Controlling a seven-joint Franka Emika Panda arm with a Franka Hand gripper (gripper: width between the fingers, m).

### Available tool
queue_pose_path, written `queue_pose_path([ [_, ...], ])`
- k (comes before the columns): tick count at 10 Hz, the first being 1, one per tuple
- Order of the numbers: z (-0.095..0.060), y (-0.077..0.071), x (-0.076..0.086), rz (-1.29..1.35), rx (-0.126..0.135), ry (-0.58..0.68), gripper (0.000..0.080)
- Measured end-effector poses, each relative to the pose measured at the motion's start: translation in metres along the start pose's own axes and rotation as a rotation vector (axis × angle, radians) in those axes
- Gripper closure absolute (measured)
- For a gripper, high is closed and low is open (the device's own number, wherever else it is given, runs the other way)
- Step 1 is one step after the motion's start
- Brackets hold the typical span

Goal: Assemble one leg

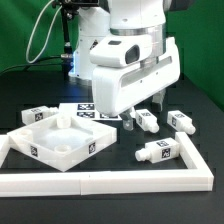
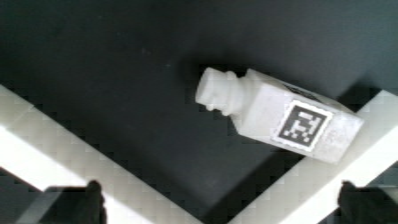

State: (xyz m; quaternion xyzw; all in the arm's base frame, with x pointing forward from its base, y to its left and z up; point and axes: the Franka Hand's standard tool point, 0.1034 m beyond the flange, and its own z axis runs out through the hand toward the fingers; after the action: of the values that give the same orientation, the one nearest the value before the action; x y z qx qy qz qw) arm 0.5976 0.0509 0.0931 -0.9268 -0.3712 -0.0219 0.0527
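Several small white legs with tag stickers lie on the black table: one (image 1: 158, 152) near the border bar's corner, two (image 1: 145, 120) (image 1: 182, 122) behind it, one (image 1: 40, 115) at the exterior view's left. My gripper (image 1: 148, 107) hangs above the table near the two middle legs, open and empty. In the wrist view one leg (image 2: 276, 108) lies on its side ahead of the open gripper (image 2: 222, 206), apart from both dark fingertips (image 2: 80, 203). The fingers hold nothing.
A big flat white square panel (image 1: 40, 148) with a raised rim lies at the exterior view's left. A long white L-shaped border bar (image 1: 110, 181) runs along the front and right; its arms (image 2: 54, 135) form a V in the wrist view.
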Motion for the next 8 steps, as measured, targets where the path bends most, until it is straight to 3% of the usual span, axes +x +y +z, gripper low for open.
queue_pose_path([
  [5, 0.001, -0.001, 0.001, -0.025, -0.008, -0.008, 0.0150],
  [6, 0.004, -0.008, 0.008, -0.121, -0.045, -0.033, 0.0150],
  [8, 0.021, -0.036, 0.040, -0.281, -0.105, -0.063, 0.0150],
])
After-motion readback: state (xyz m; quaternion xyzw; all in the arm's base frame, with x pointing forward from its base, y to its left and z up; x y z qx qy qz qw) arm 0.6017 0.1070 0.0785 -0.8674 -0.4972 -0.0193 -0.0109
